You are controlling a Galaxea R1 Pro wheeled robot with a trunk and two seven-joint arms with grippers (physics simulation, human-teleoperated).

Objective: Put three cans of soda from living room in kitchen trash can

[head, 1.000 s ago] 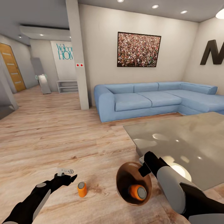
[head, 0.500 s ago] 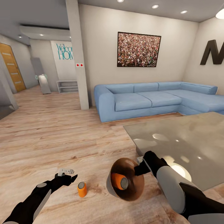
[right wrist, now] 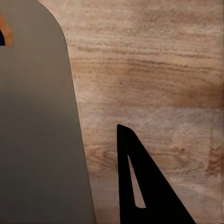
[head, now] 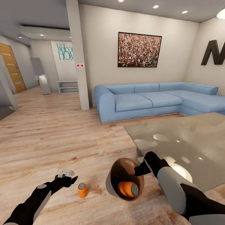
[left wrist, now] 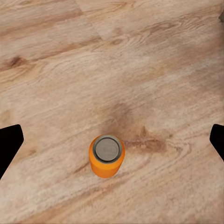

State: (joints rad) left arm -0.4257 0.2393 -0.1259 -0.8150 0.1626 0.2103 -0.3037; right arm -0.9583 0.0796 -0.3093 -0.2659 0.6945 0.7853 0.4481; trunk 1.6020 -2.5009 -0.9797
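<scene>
Where the far wall at upper left reads "Welcome HOME" in teal (head: 64, 52) and a big dark letter N (head: 213, 52) sits at upper right, the bin (head: 125, 182) hangs tilted at lower centre, the right gripper (head: 139, 166) pinching its rim. One orange can (head: 128, 189) lies inside; since half a second ago it has slid lower and the bin's mouth has turned upward. Another orange can (head: 82, 190) stands on the floor (head: 56, 137), between the left gripper's (head: 67, 176) spread jaws in the wrist view.
</scene>
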